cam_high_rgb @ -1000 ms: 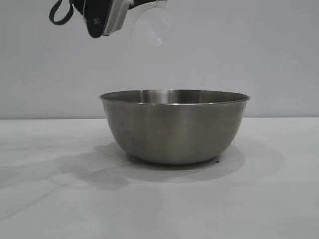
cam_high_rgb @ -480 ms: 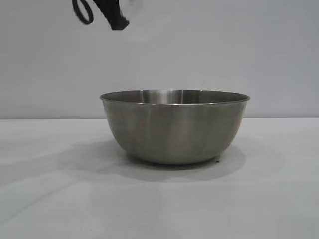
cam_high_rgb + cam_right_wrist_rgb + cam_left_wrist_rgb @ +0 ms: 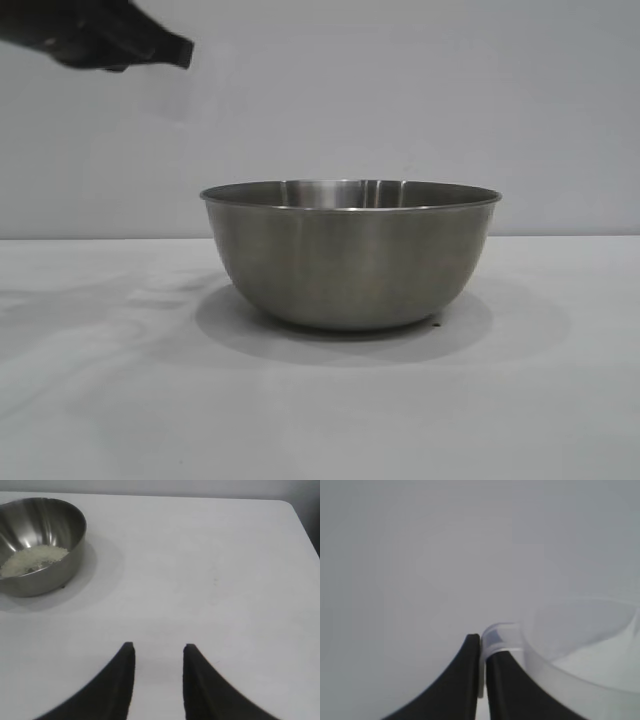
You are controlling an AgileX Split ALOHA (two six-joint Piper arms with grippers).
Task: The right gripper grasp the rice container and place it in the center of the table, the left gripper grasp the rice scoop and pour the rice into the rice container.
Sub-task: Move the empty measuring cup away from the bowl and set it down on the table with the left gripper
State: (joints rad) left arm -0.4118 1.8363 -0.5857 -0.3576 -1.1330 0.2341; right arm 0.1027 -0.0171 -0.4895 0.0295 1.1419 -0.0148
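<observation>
Left fingers (image 3: 480, 680) clamp the rice scoop (image 3: 580, 650) handle; right fingers (image 3: 129, 680) spread, empty.

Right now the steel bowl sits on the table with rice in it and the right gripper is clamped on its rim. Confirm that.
Wrong on one count: the right gripper hangs open and empty over bare table, apart from the bowl, as its wrist view shows. The rice is in the bowl.

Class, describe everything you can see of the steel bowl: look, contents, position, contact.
The rice container is a large round bowl of brushed grey steel with a thin rolled rim. It stands upright on the white table, casting a soft shadow. A pale heap of rice lies inside on its bottom. Nothing grips or touches it.
</observation>
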